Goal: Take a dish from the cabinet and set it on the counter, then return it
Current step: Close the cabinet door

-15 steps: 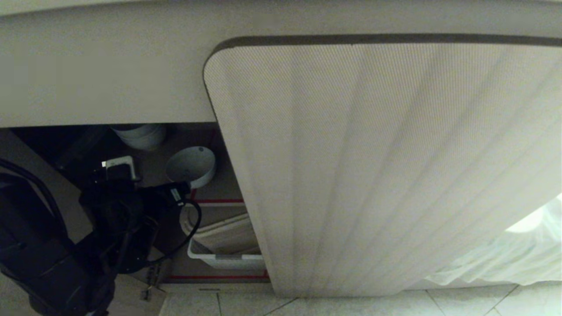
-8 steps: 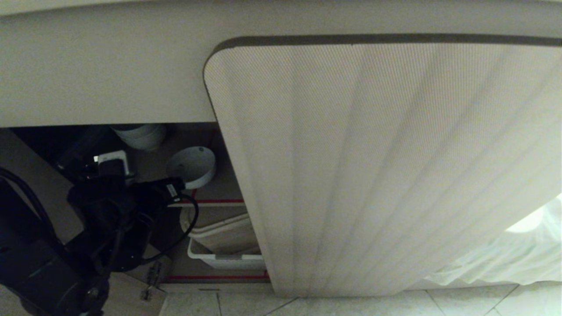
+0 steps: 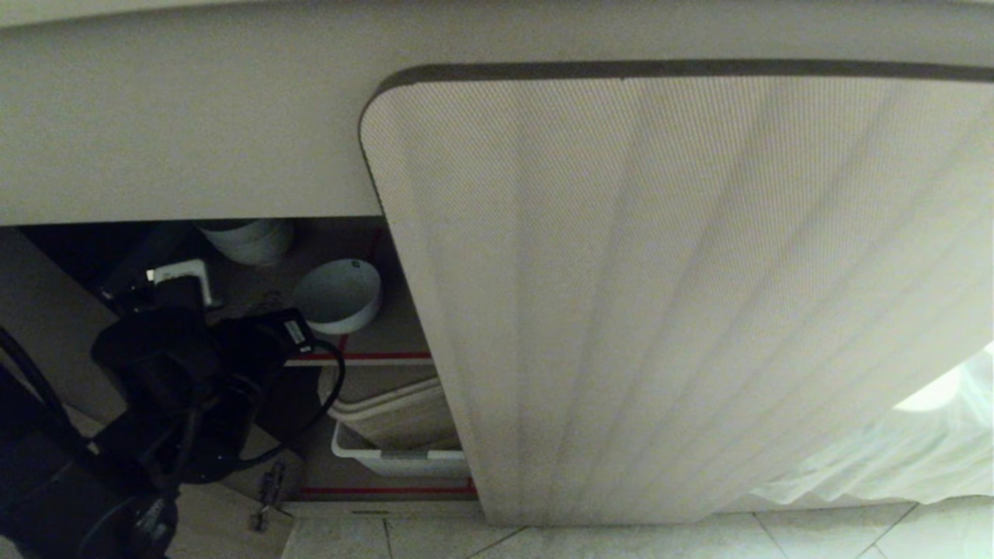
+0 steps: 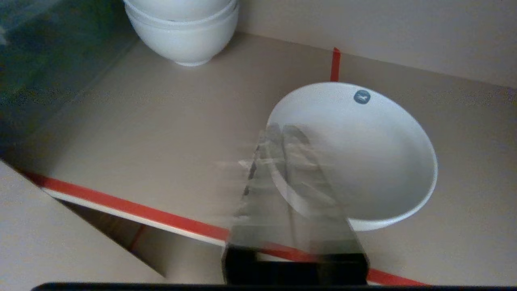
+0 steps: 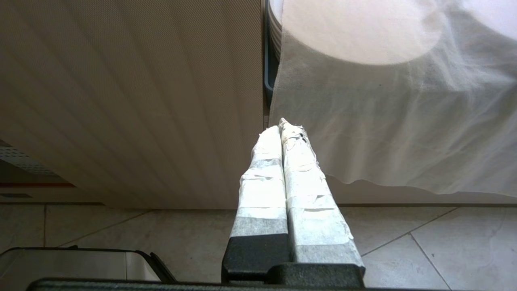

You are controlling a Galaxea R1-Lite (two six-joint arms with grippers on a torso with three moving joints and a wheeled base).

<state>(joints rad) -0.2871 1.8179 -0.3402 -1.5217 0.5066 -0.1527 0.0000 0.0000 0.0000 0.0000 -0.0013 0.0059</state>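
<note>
Your left gripper, fingers pressed together and empty, hangs over the dish's near rim. Glossy, slippery, breakable: pinch that rim wall.

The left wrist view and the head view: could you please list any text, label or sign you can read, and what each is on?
No readable words or numbers anywhere.
Round blue sticker on the inner wall of the small round white glossy bowl: a pale mark, too small to read.
White label on the left arm's black wrist: too blurred to read.
</note>
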